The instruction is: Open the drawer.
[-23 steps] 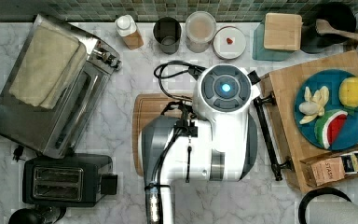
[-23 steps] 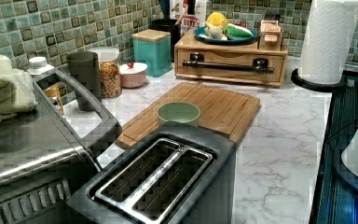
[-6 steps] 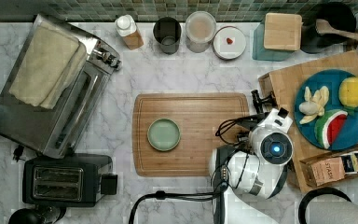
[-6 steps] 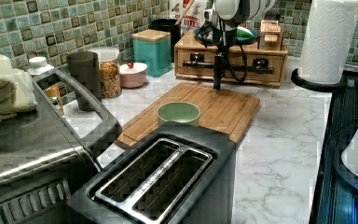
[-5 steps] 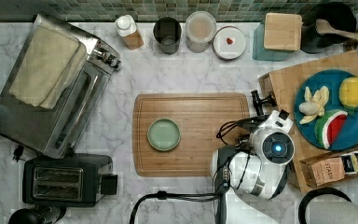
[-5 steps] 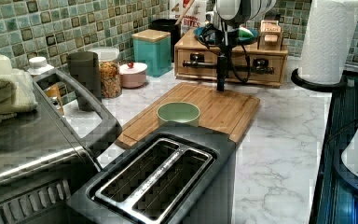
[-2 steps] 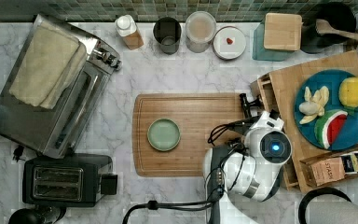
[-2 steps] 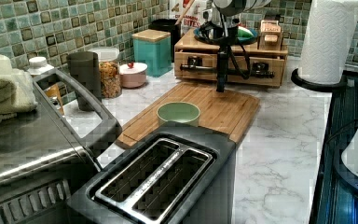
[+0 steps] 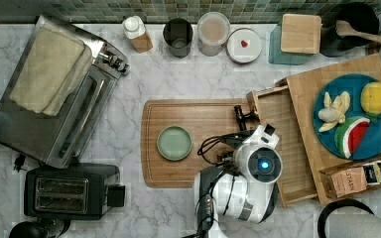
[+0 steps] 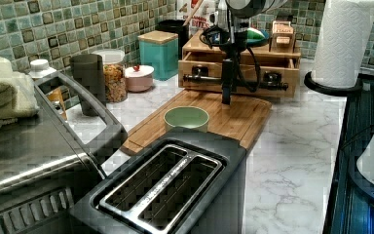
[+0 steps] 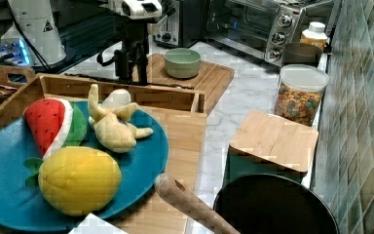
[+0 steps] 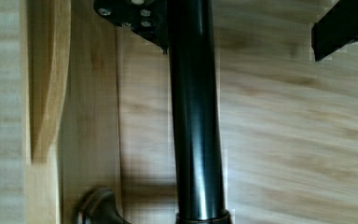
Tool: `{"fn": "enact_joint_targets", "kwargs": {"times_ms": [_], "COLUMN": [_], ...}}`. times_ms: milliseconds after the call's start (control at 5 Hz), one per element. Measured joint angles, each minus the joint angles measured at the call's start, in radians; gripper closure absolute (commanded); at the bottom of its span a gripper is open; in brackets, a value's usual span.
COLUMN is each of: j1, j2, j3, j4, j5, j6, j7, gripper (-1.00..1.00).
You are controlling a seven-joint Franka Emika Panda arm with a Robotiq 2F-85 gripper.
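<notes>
Drawer [image 9: 278, 144] farther out over cutting board [image 9: 193, 144], fingers [image 10: 227, 92] around its handle [image 12: 193, 116].

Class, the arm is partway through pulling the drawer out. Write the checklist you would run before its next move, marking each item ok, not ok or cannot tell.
1. Drawer partly out of its box: ok.
2. Gripper down at the black bar handle: ok.
3. Fingers firmly closed on the handle: cannot tell.
4. Green bowl clear of the pull path, further along the cutting board: ok.
5. Plate of toy fruit steady on the box top: ok.
</notes>
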Motion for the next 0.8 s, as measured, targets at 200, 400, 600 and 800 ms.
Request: {"fn": "enact_joint_targets", "kwargs": {"times_ms": [200, 400, 600, 800], "j1": [0.046, 0.057, 0.073, 0.091], "j2": [-0.036, -0.066, -0.086, -0.092], "j3": [0.026, 0.078, 0.107, 0.125], "j4": [-0.049, -0.08, -0.09, -0.098], "j5": [-0.021, -0.019, -0.019, -0.02], "j6": [0.033, 0.014, -0.022, -0.022], "j7": [0.109, 0.151, 0.151, 0.151], "gripper": [-1.0, -1.0, -1.0, -1.0]}}
